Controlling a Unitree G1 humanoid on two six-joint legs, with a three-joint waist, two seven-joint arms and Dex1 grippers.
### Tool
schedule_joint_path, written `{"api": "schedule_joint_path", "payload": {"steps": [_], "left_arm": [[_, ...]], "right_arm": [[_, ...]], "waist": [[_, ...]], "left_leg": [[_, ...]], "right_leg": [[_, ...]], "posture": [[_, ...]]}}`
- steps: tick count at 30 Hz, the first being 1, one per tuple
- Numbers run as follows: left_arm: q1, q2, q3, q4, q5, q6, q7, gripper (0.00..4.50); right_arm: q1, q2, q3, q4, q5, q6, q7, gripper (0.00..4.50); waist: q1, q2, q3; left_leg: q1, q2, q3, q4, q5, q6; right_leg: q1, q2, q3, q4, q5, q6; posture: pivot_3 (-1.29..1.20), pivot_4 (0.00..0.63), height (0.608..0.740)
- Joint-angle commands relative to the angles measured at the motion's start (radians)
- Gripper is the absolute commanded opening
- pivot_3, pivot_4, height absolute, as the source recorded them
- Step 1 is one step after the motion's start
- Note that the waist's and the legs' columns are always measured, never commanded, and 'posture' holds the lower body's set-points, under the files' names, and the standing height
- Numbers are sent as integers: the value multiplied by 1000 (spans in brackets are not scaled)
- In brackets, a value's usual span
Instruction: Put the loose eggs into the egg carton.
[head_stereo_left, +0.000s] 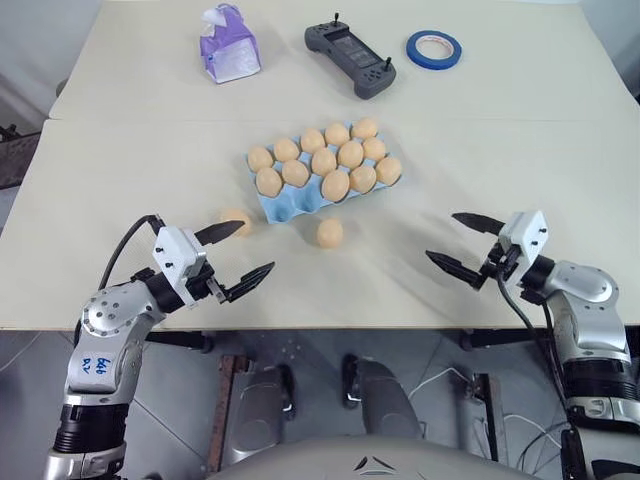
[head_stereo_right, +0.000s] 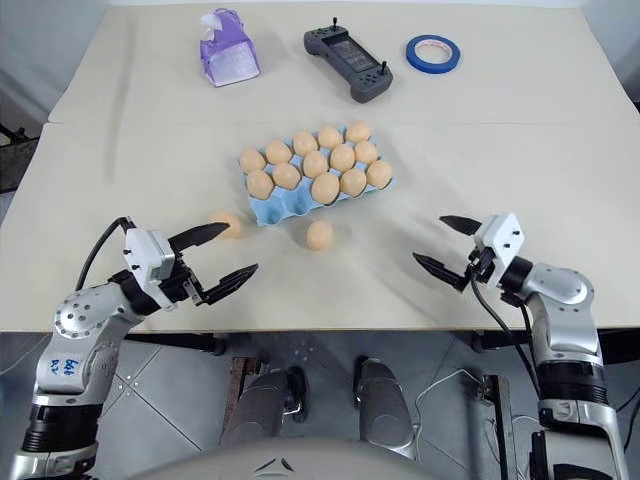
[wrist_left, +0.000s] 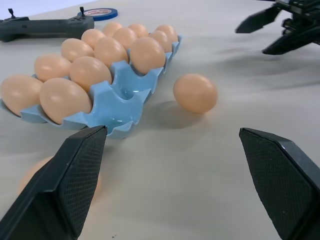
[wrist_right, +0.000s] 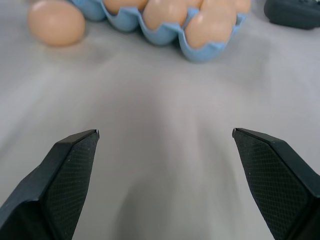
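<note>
**Ana:** Just in front of the egg carton (head_stereo_left: 285, 208), 2 loose eggs sit on the table (head_stereo_left: 130, 160): egg 1 (head_stereo_left: 330, 233) out in the open, egg 2 (head_stereo_left: 236, 219) by the left gripper (head_stereo_left: 242, 256).

**Ben:** Smooth, tan ovals, likely light, slick and fragile. I'd pinch gently across the widest part.

**Ana:** Carton's light blue, holding 13, with 2 front cups empty.

**Ben:** Left gripper's fingers are spread wide, holding nothing. Right gripper (head_stereo_left: 462, 245), well off to the side, gapes empty too.
</note>
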Motion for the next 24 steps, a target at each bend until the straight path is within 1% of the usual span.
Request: {"api": "schedule_joint_path", "payload": {"steps": [1,3,6,10,14,17,21,24], "left_arm": [[-31,-5,6,17,-6,-44,-18,4500],[-42,-9,11,32,-6,-54,-15,4500],[-40,-8,18,39,-8,-55,-14,4500],[-13,-6,34,20,-19,-46,-8,4500],[29,-9,50,-3,-17,-48,3,4500],[56,-14,57,-27,-18,-46,21,4500],[101,-17,63,-69,-16,-42,43,4500],[125,-18,67,-94,-18,-40,55,4500]], "right_arm": [[-12,3,-3,-37,17,-31,4,4480],[-30,20,24,-60,18,-27,9,4480],[-73,49,78,-113,29,27,21,4480],[-147,92,164,-175,28,143,10,4480],[-216,148,262,-189,-7,233,-7,4480],[-235,177,316,-187,-34,254,-13,4480],[-282,229,358,-142,-78,285,-63,4480],[-297,250,384,-123,-97,283,-61,4480]], "waist": [[0,0,0],[0,0,0],[-3,0,0],[0,0,0],[1,0,0],[4,0,0],[0,0,0],[0,0,0]], "left_leg": [[0,0,0,0,0,0],[0,0,0,0,0,0],[0,0,0,0,0,0],[0,1,0,0,1,0],[0,1,-1,0,0,0],[-1,1,-2,-1,0,-1],[-1,0,-2,-1,-1,0],[-1,1,-2,-1,-1,-1]], "right_leg": [[0,0,0,0,0,0],[0,0,0,0,0,0],[0,0,0,0,0,0],[0,0,0,1,0,0],[0,-1,0,1,0,0],[-1,-1,0,0,0,-1],[-1,-2,0,0,0,-1],[-1,-2,0,0,0,-1]], "posture": [[0,150,740],[0,150,740],[0,150,740],[0,150,740],[0,150,740],[0,150,740],[0,150,740],[0,150,740]]}}
